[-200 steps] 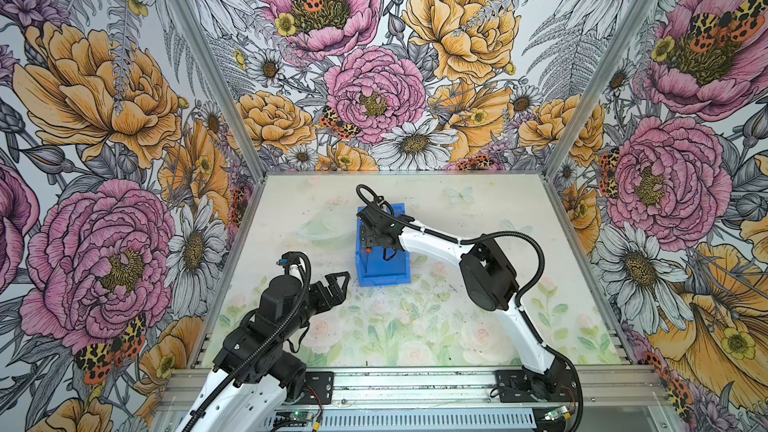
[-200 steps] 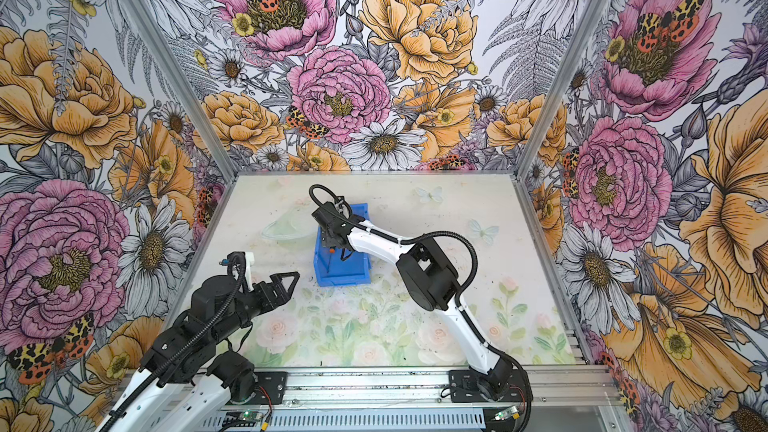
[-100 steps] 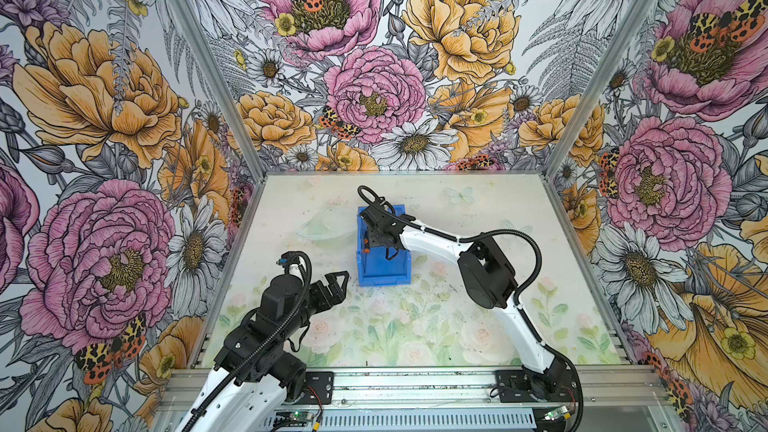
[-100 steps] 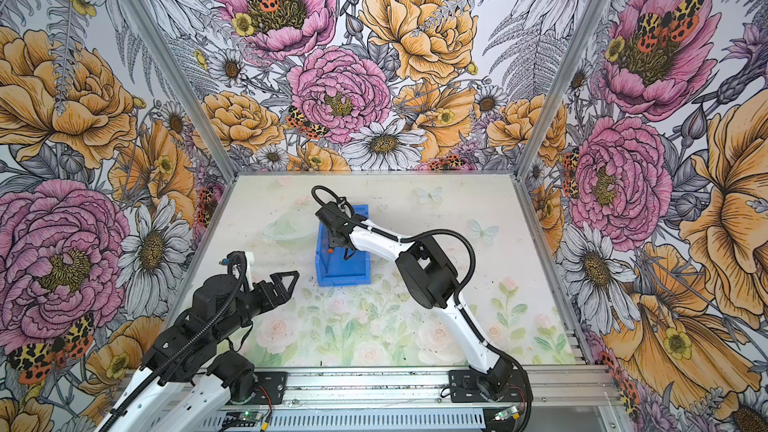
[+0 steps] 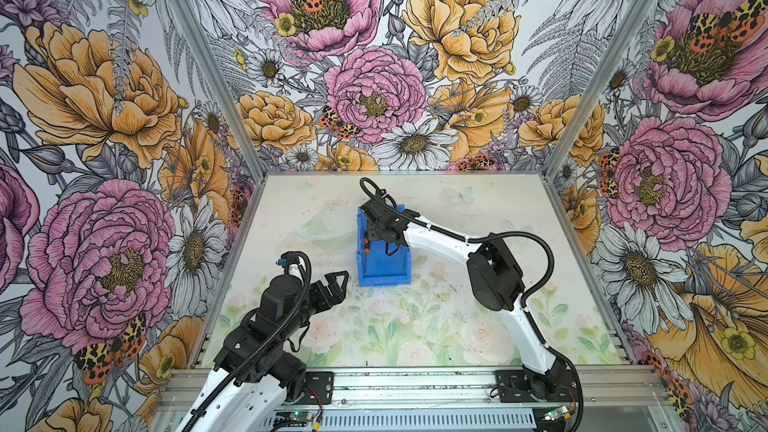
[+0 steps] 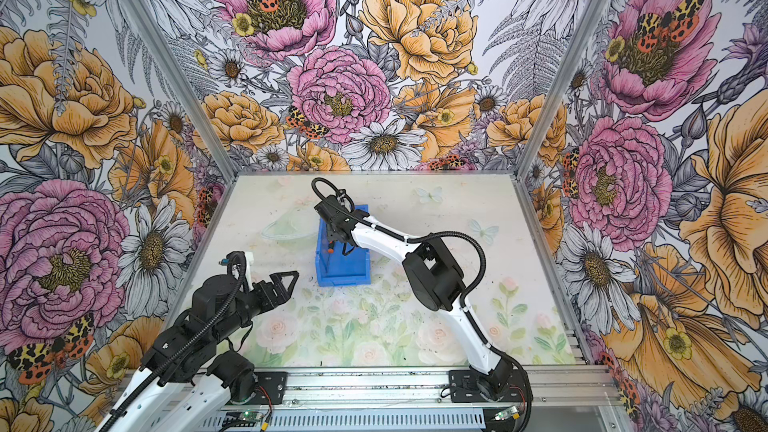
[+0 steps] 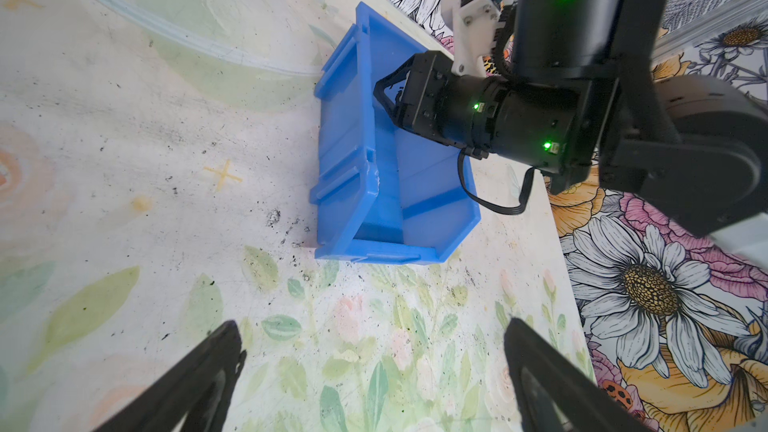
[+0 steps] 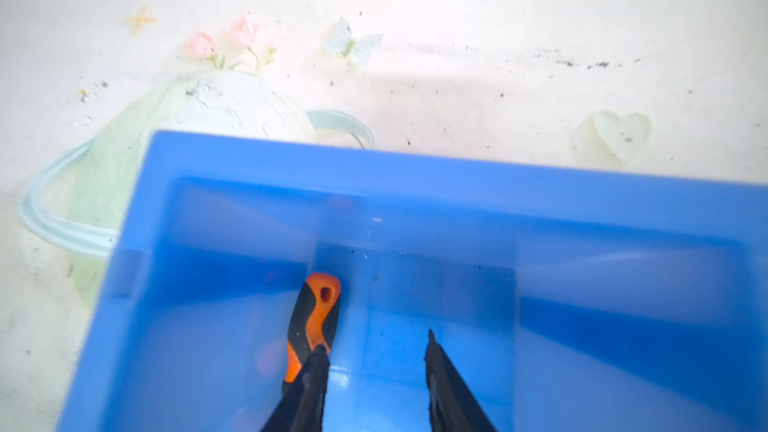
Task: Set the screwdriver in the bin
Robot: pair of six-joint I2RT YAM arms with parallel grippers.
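The right gripper (image 8: 374,340) stays in the bin (image 5: 384,272) at mid-frame, jaws narrowly apart with the screwdriver (image 8: 316,313) lying outside them, and the left gripper (image 5: 340,278) at lower left stays wide open.

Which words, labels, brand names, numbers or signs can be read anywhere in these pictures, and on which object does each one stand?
No text can be read in any view.
Bright blue plastic bin: plain walls, no label.
Orange-and-black screwdriver in it: no legible marking.
Right arm's black wrist housing: green lights only, no legible print.
Floral table mat and wallpapered walls: drawings only, no letters.
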